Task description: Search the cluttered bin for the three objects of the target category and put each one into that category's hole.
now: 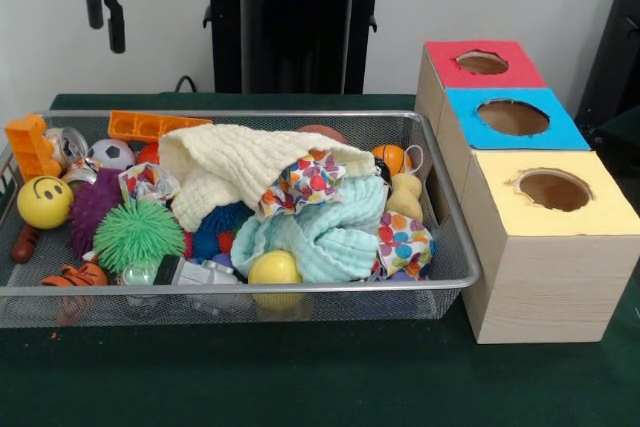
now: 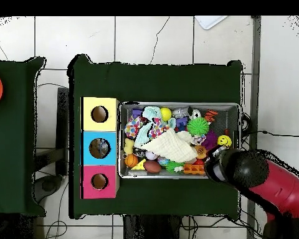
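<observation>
The silver wire-mesh bin sits on the green table, full of toys and cloths; it also shows in the overhead view. A cream cloth and a mint cloth lie on top of the pile. Beside them are a green spiky ball, a yellow smiley ball, a plain yellow ball and a soccer ball. My gripper hangs high above the bin's far left corner, open and empty. In the overhead view the arm's head hides it.
Three boxes with round holes stand in a row right of the bin: red, blue and yellow. Orange bricks and dotted cloths fill the bin. The robot's black pedestal stands behind it.
</observation>
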Tool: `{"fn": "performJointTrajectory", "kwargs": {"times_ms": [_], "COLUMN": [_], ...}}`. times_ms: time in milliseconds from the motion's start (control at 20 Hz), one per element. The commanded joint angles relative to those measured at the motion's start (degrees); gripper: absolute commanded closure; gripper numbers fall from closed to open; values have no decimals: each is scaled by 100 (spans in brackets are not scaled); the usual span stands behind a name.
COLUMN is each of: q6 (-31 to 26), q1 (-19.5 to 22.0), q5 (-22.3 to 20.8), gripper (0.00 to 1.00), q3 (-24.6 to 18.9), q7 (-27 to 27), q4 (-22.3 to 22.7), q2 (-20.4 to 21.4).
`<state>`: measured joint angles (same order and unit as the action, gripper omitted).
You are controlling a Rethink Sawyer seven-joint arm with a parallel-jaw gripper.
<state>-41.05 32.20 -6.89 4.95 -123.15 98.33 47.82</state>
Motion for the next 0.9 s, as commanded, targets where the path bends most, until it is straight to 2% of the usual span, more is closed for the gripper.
{"fn": "performJointTrajectory", "kwargs": {"times_ms": [50,400,600,900], "q6": [-26,-454,-550,-784], "q1": [134,373,354,98], "q5": [-637,-823,-957,-963], "gripper": [0,0,0,0], "q3": [-984,-1305,-1360,-1355], "q7": [1461,1455,1311,893], "q4": [-297,-695,-944,-1114], "q2": [-425,-682,-866,-876]}}
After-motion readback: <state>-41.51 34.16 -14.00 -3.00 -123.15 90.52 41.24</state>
